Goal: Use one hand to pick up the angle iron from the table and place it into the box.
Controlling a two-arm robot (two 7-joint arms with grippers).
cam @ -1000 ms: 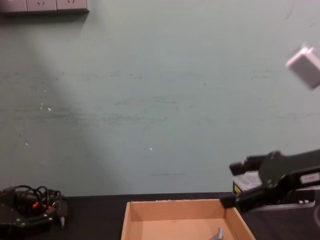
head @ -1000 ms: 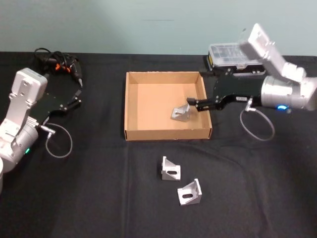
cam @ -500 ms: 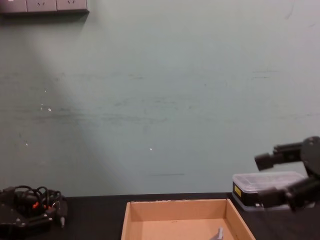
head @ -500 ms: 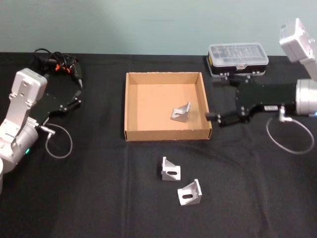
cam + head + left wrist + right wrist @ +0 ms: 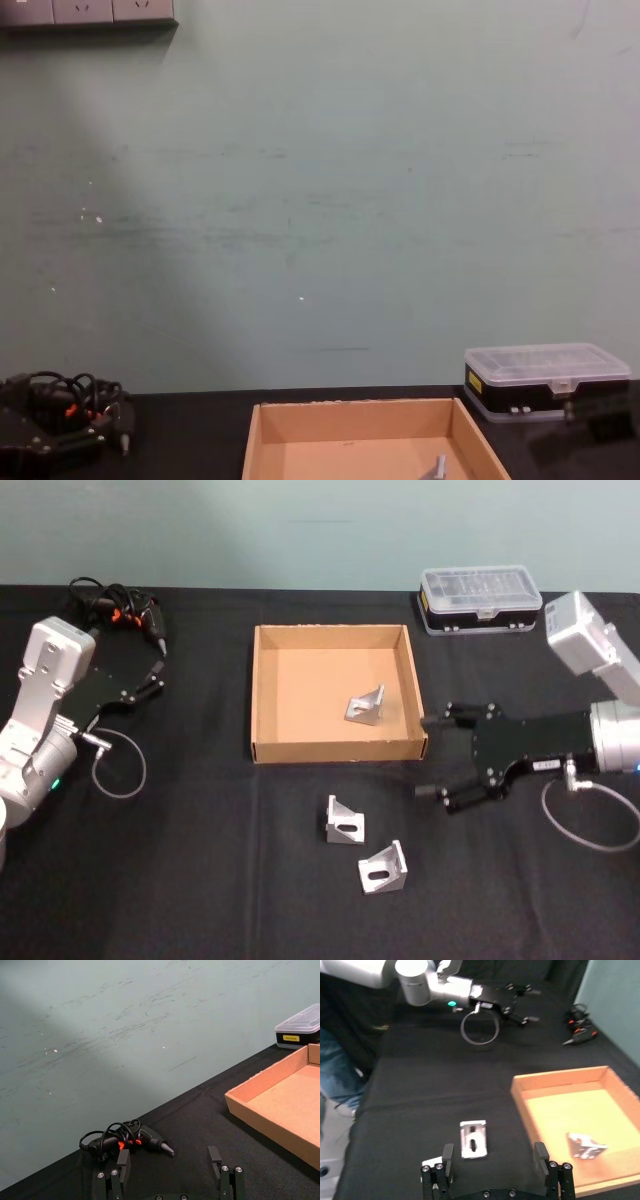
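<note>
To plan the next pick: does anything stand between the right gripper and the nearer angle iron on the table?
Nothing visible does. The right gripper, open, hangs by the box's front right corner; the nearer angle iron lies on the table before the box, the other angle iron beyond it.

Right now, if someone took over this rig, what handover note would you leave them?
The right gripper is open and empty, over the table beside the box, off its front right corner.
The left gripper is open, parked at the far left.
Done: the first angle iron lies inside the box.
Left: the second angle iron and third angle iron sit on the table in front of the box; the right gripper looks best placed for them.
</note>
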